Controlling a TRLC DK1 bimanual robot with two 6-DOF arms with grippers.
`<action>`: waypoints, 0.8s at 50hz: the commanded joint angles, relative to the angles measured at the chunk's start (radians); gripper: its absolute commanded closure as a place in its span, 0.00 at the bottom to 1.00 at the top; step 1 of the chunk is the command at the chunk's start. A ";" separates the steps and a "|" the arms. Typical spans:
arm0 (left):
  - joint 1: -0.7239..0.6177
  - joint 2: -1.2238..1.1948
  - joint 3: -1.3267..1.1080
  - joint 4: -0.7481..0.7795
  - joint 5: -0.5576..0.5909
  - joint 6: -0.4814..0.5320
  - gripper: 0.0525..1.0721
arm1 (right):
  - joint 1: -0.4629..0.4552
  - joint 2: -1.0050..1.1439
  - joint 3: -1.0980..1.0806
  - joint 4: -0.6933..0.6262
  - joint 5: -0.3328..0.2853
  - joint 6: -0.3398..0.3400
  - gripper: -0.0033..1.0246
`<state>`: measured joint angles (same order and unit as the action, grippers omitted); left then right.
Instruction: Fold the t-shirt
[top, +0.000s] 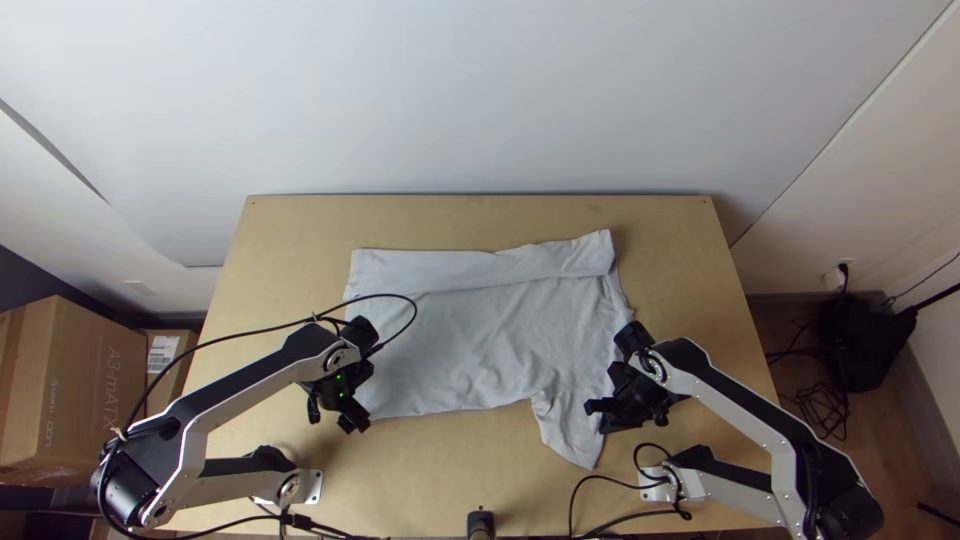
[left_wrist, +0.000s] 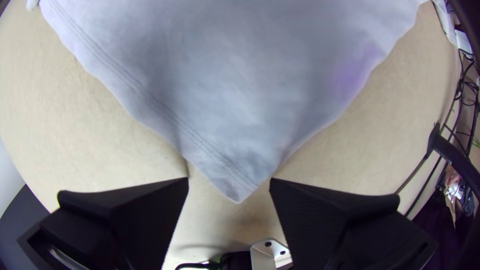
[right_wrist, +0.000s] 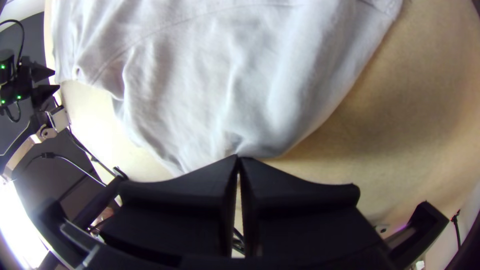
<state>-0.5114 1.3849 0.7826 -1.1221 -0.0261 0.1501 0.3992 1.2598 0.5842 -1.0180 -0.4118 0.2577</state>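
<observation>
Top view: the shirt (top: 480, 340) lies on the tabletop (top: 440, 215), its far edge turned over in a band; left claw (top: 333, 416) and right claw (top: 600, 414) are at its near side. Left wrist view: left claw (left_wrist: 229, 181) wide, shirt corner between its fingers. Right wrist view: right claw (right_wrist: 238, 158) pinching the shirt's edge.

- Soft, moderately bright light covers the table (top: 290, 225) around the left gripper (top: 334, 416) and right gripper (top: 597, 415) in the top view.
- A soft-edged shadow lies just beside the left gripper on the table.
- Grey shading dulls the t-shirt (left_wrist: 235, 80) in front of the left gripper.
- In the right wrist view, white glare burns well apart from the right gripper, near the left arm (right_wrist: 22, 150); table shadow borders the cloth beside its fingertips.
- Fisheye distortion bows straight edges around both grippers; corners darken.
</observation>
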 joint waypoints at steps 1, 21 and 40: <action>-0.006 0.017 0.030 0.002 0.029 -0.004 0.53 | 0.000 -0.014 0.012 -0.014 0.007 0.005 0.97; 0.096 -0.069 0.050 -0.012 0.052 0.065 0.97 | -0.049 -0.020 0.046 -0.025 0.022 -0.020 0.97; 0.252 -0.155 0.043 -0.015 0.052 0.169 0.97 | -0.155 0.018 0.109 -0.031 0.054 -0.069 0.97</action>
<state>-0.2722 1.2579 0.8230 -1.1168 0.0189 0.2783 0.2592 1.2537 0.6403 -1.0367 -0.3664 0.2070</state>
